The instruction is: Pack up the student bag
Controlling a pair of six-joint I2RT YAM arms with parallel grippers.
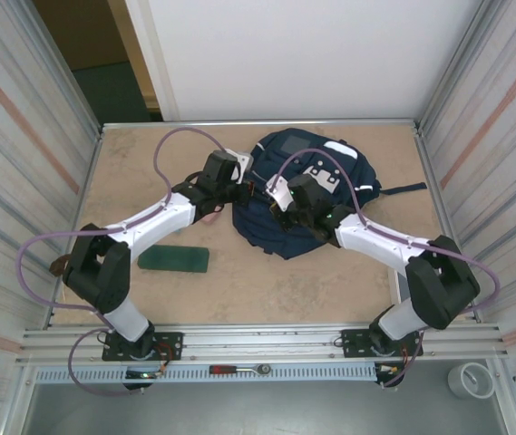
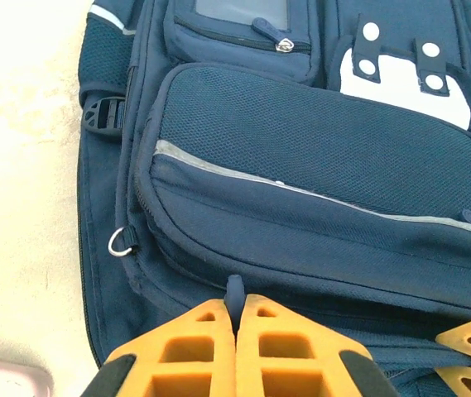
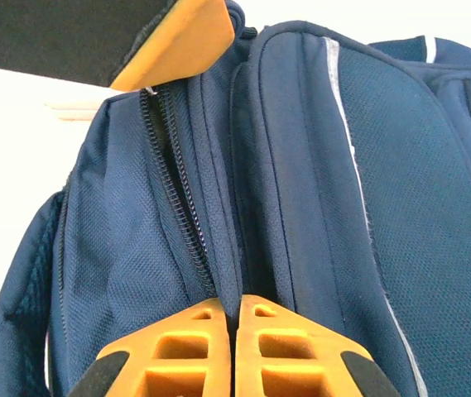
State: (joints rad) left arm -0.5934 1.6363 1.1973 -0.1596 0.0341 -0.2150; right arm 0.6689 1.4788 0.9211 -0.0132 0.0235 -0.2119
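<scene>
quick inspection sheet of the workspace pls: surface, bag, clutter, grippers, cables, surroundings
surface: tan table, speckled, no spill seen
job's things: student bag lies at the far middle, front pockets up; the zip by the right gripper looks open
clutter: green flat case left of the bag, apart from it
grippers: left gripper, jaws shut on a small tab at the bag's edge; right gripper, jaws shut on a fabric fold beside a zip
cables: purple cables loop off both arms; one arcs above the bag
surroundings: ribbed walls either side; tape roll and red-handled tool by the near rail
</scene>
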